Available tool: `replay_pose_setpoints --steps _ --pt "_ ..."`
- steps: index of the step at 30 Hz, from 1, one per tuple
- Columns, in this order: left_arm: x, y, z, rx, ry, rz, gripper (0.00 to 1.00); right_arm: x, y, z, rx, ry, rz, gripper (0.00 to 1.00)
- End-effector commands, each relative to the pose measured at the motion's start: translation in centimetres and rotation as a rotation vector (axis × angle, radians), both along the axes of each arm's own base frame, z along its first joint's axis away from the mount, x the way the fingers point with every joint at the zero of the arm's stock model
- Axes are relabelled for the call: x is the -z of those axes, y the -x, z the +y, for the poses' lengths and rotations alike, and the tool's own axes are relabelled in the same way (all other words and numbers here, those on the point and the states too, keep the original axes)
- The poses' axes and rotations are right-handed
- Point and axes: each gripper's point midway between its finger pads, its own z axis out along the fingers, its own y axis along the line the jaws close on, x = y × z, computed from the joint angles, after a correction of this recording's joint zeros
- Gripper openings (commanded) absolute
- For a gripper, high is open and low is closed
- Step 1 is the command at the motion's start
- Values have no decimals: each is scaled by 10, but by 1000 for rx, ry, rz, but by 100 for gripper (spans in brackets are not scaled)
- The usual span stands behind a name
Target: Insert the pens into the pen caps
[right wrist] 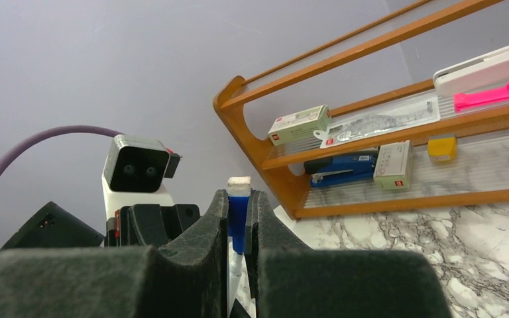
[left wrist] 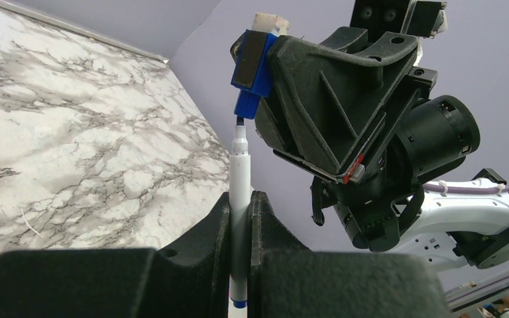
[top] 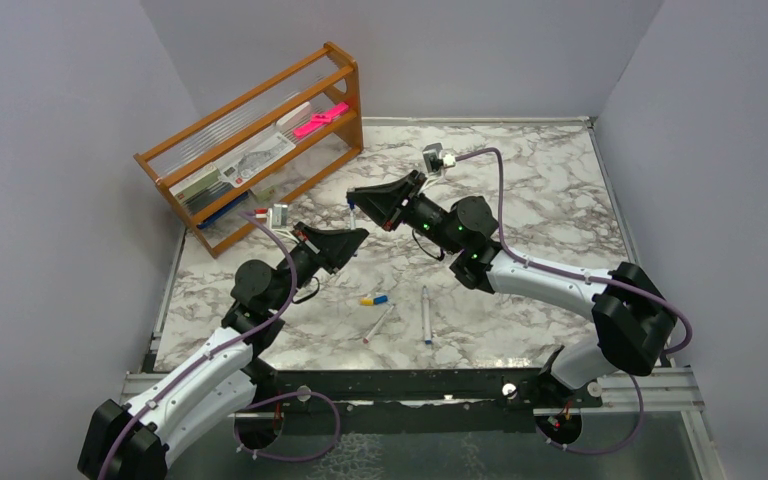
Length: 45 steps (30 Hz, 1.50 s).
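Left arm (top: 195, 375) and right arm (top: 550, 280): white shells, black joints. 1 purple cable (top: 501, 195) loops along each. Black, coarse-textured gripper fingers (left wrist: 192, 265).

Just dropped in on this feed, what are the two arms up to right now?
The left end effector is shut on a thin white-barrelled marker pen, held upright with its tip up. The right end effector is shut on a short blue plastic cap, held just above that tip. The tip sits at the cap's mouth but is not pushed in yet. On the marble table lie a blue-ended white pen, a red-tipped white pen, a small blue cap and a yellow-orange cap.
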Motion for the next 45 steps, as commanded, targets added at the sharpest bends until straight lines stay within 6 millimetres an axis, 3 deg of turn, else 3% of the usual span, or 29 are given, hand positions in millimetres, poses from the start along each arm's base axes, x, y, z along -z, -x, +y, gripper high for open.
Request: replay_pose_setpoints --steps 1,22,33,45 --pt "-10 2 0 -2 10 -44 0 0 4 3 -34 -5 -6 2" --pt "-12 -6 10 -83 -37 -106 0 27 12 -1 -60 38 121 2" --pt "-46 -11 32 -228 -92 -272 0 48 34 3 -175 109 256 2" --pt "-60 -29 22 -221 -19 -175 0 85 46 -14 -134 158 212 2"
